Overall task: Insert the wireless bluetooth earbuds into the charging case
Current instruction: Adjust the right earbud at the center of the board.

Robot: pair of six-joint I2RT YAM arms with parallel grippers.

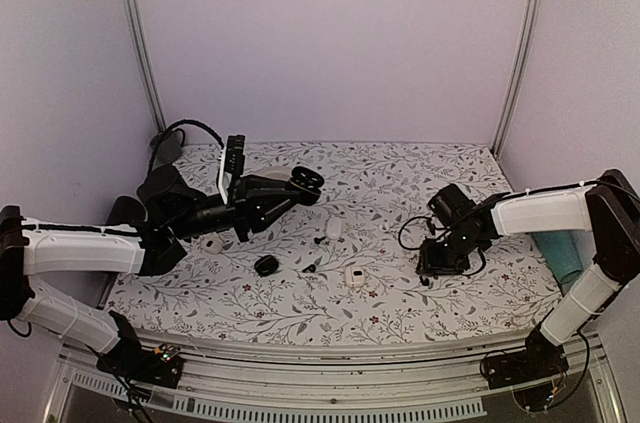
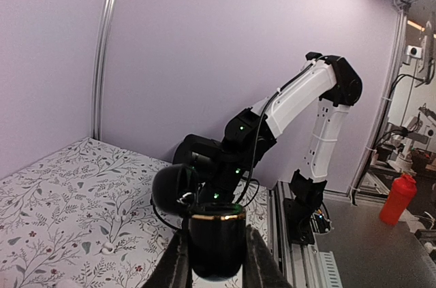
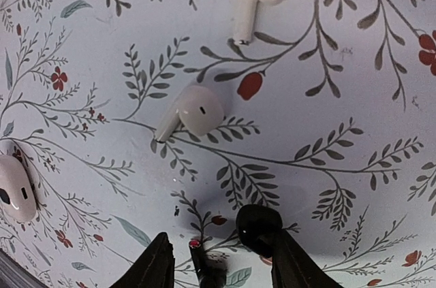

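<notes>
My right gripper [image 3: 221,250] hangs low over the cloth with its jaws spread part-way. A black earbud [image 3: 259,225] sits between them, leaning on the finger at 3 o'clock; I can't tell that it's pinched yet. I'd centre on the bud and close gently so it doesn't squirt sideways. Then I'd lift straight up, clear of the two white earbuds [image 3: 194,109] at 12 o'clock.

My left gripper [image 2: 216,250] holds the black charging case [image 2: 216,230], raised at 10 o'clock of the table. Its lid is open. I'd hold it level so the bud can drop in stem-first.

The surface is a floral cloth [image 1: 400,178], where I reckon tiny parts get lost easily. Pale lilac walls [image 1: 330,43] close the bay, and a red bottle [image 2: 398,199] stands outside.
</notes>
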